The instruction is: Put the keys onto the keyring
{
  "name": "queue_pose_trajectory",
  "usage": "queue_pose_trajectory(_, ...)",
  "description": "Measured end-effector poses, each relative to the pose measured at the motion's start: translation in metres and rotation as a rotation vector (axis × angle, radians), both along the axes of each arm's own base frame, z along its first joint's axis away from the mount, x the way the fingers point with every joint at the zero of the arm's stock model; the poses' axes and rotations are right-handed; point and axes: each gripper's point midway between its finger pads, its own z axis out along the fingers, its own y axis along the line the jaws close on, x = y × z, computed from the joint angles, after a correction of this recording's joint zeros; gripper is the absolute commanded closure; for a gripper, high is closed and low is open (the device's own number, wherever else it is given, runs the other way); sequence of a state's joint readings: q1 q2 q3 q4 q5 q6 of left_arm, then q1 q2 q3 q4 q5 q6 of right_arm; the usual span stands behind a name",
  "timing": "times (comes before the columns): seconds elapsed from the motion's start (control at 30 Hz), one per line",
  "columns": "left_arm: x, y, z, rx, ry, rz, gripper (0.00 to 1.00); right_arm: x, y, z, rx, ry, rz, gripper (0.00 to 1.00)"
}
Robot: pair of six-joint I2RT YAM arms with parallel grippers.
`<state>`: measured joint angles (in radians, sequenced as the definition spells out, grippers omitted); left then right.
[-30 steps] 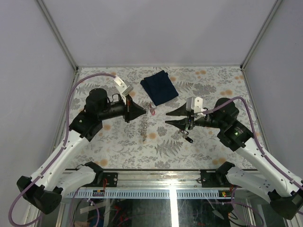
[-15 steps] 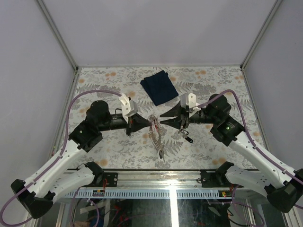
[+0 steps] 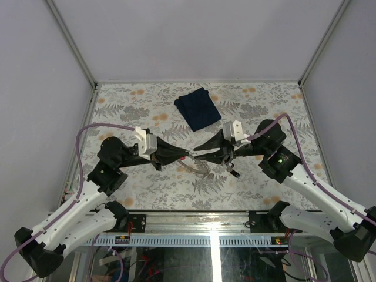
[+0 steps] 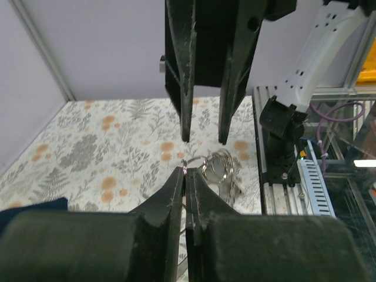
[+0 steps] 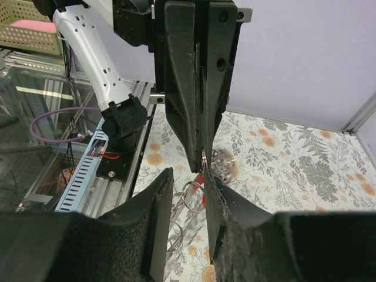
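My left gripper (image 3: pixel 188 154) is shut on a small end ring of the silvery keyring (image 3: pixel 201 168) and holds it well above the table. The rest of the keyring bunches below the tips in the left wrist view (image 4: pixel 221 167). My right gripper (image 3: pixel 197 153) is open, tip to tip with the left gripper. In the right wrist view its fingers (image 5: pixel 160 194) straddle a loose ring and a red key head (image 5: pixel 200 178) hanging from the left gripper (image 5: pixel 201 157). A small black key (image 3: pixel 234 172) lies on the table under the right gripper.
A folded dark blue cloth (image 3: pixel 198 108) lies at the back middle of the floral table (image 3: pixel 264 100). Grey walls stand on three sides. The metal rail with the arm bases (image 3: pixel 194 223) runs along the near edge.
Both grippers have moved toward the table's middle and now meet tip to tip. The left gripper carried the keyring right, and its hanging length is now bunched between the tips.
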<state>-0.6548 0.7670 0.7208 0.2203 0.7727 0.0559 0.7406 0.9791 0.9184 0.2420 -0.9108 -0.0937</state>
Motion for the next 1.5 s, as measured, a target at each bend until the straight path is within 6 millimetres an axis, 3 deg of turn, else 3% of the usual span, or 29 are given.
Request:
queue_pose_trajectory(0.47, -0.041, 0.003, 0.021, -0.117, -0.235, -0.184, 1.0, -0.011, -0.007, 0.021, 0.057, -0.044, 0.007, 0.7)
queue_pose_trajectory(0.67, -0.052, 0.003, 0.026, -0.131, -0.332, -0.233, 1.0, -0.023, -0.002, 0.013, 0.03, -0.051, 0.038, 0.7)
queue_pose_trajectory(0.87, -0.055, 0.004, 0.027, -0.138, -0.372, -0.239, 1.0, -0.039, 0.008, 0.01, 0.025, -0.09, 0.07, 0.73)
queue_pose_trajectory(1.5, -0.057, 0.004, 0.03, -0.148, -0.386, -0.237, 1.0, -0.034, 0.016, 0.01, 0.031, -0.111, 0.039, 0.75)
